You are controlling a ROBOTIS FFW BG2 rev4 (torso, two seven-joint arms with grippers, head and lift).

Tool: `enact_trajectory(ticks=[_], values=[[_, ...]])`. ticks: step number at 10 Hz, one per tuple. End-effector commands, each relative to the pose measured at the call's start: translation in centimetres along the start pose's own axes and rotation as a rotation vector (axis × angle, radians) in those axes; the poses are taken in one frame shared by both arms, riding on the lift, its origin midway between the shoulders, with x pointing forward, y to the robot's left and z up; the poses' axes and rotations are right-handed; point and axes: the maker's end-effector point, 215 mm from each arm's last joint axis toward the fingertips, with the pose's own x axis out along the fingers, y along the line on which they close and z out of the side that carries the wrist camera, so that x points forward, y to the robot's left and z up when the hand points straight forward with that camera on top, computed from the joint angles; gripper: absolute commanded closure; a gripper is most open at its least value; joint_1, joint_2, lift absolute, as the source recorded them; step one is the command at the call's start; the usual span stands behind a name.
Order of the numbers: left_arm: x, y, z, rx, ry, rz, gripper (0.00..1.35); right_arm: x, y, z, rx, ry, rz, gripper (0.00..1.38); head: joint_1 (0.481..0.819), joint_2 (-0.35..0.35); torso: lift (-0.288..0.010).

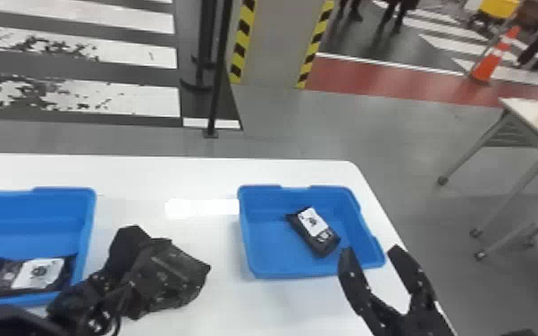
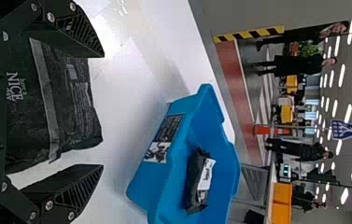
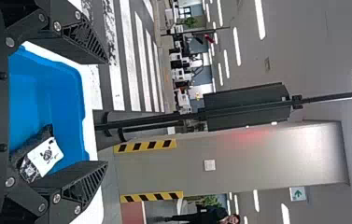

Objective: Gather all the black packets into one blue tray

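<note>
In the head view my left gripper [image 1: 125,263] is low over the table, right of the left blue tray [image 1: 86,241], beside a black packet [image 1: 176,279]. That packet [image 2: 71,102] spans the gap of my left gripper [image 2: 102,111], whose fingers stand wide apart; contact with them is unclear. Black packets with white labels [image 1: 38,273] lie in the left tray. One more packet [image 1: 313,230] rests in the right blue tray [image 1: 248,241]. My right gripper [image 1: 371,252] stands open at that tray's near right corner; its gap [image 3: 107,112] holds nothing.
The white table [image 1: 192,176] extends between and behind the trays, and its right edge runs close past the right tray. Beyond it are a black stand [image 1: 212,107], a striped pillar [image 1: 275,44] and another table [image 1: 536,120] at the right.
</note>
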Motion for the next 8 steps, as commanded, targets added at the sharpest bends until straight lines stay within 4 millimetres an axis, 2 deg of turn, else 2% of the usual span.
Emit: enact_trajectory(ticks=[1,3,4,5,6,7,8], values=[[0.5,0.3,-1.1,-0.015,0.039,0.0,0.2,0.0,0.0,0.0,0.003,-0.002,-0.002,0.27,0.695,-0.35,-0.11],[0.7,-0.8,-2.7,-0.057,0.083,-0.022,0.23,0.0,0.0,-0.1,0.007,0.0,-0.002,0.27,0.695,-0.35,-0.11],[0.6,-1.4,-4.2,-0.104,0.129,-0.035,0.47,0.0,0.0,-0.1,0.007,0.0,-0.002,0.27,0.695,-0.35,-0.11],[0.4,-1.5,-5.4,-0.124,0.171,-0.035,0.82,0.0,0.0,-0.2,0.011,0.001,-0.003,0.27,0.695,-0.35,-0.11],[0.1,-0.9,-6.1,-0.11,0.189,-0.023,1.07,-0.1,0.0,-0.3,0.011,0.004,-0.004,0.27,0.695,-0.35,-0.11],[-0.1,0.1,-5.6,-0.078,0.171,-0.002,1.2,0.0,-0.1,-0.3,0.013,0.003,-0.004,0.27,0.695,-0.35,-0.11],[-0.4,1.2,-5.1,-0.036,0.15,0.018,1.21,-0.1,-0.1,-0.5,0.019,0.007,-0.007,0.27,0.695,-0.35,-0.11]])
